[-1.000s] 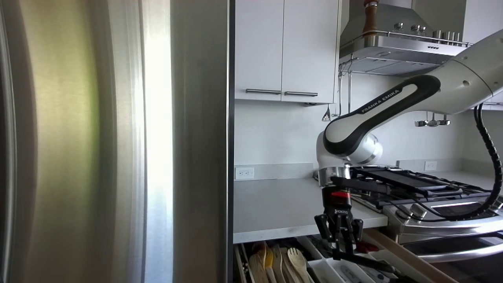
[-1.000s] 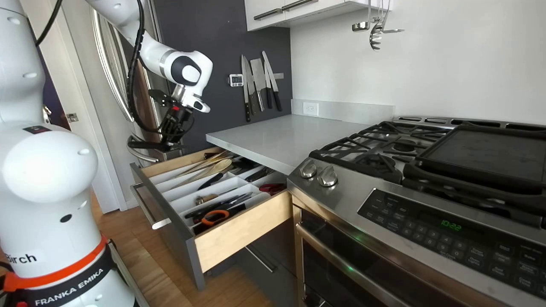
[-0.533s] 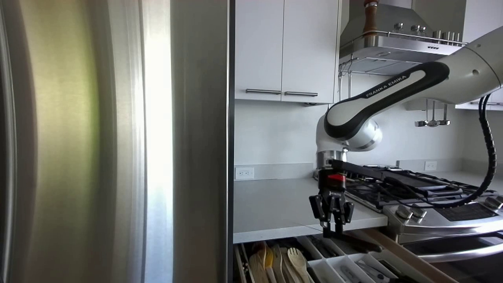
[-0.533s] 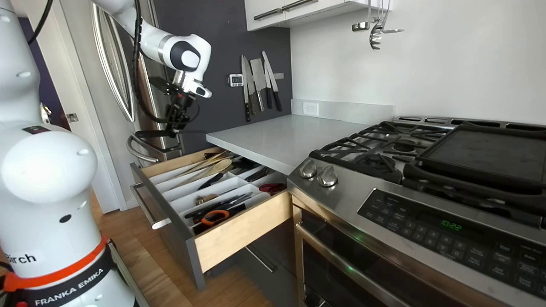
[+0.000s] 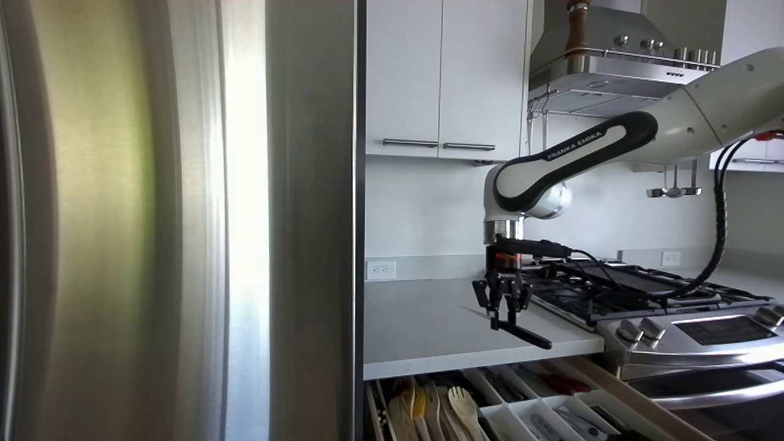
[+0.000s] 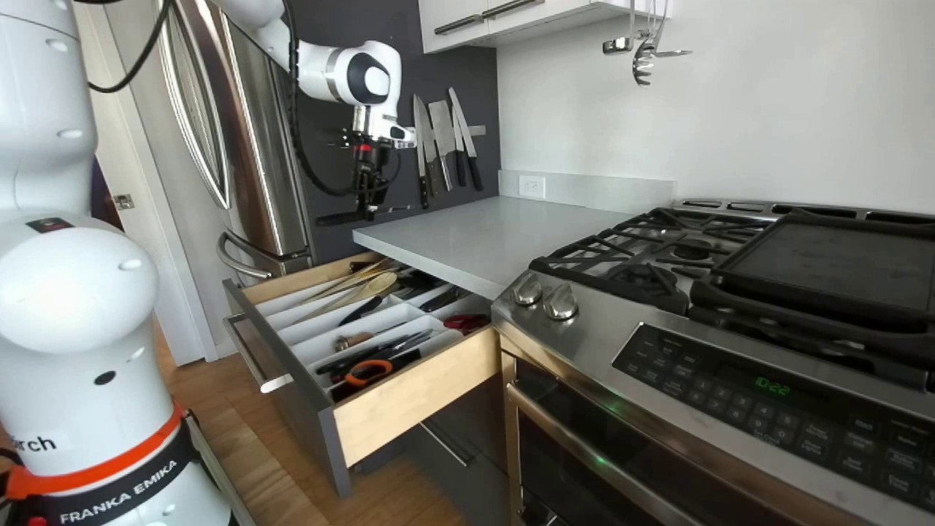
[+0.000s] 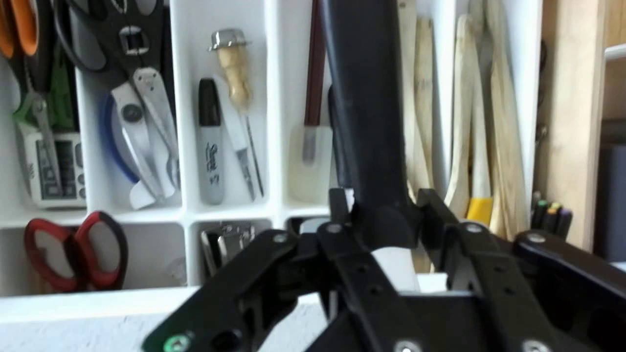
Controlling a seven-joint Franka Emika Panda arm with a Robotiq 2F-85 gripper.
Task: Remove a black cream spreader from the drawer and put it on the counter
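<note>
Beside a gas cooktop (image 6: 690, 248) at the right, the pale counter (image 6: 482, 234) is shown in both exterior views, an open drawer (image 6: 420, 398) below its edge. The black cream spreader (image 7: 368, 117) is grasped in the air by the end effector (image 5: 503, 320), its handle pinched between the fingers (image 7: 339, 203), suspended over the drawer and pointed away from the counter. In the wrist view, wooden utensils (image 7: 506, 156) are seen at the right, red-handled scissors (image 7: 85, 259) at the left.

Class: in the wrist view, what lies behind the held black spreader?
Part of the open drawer: a dark red handle and a partly hidden black item show left of the spreader, pale wooden utensils right of it. Whatever lies directly behind is covered.
</note>
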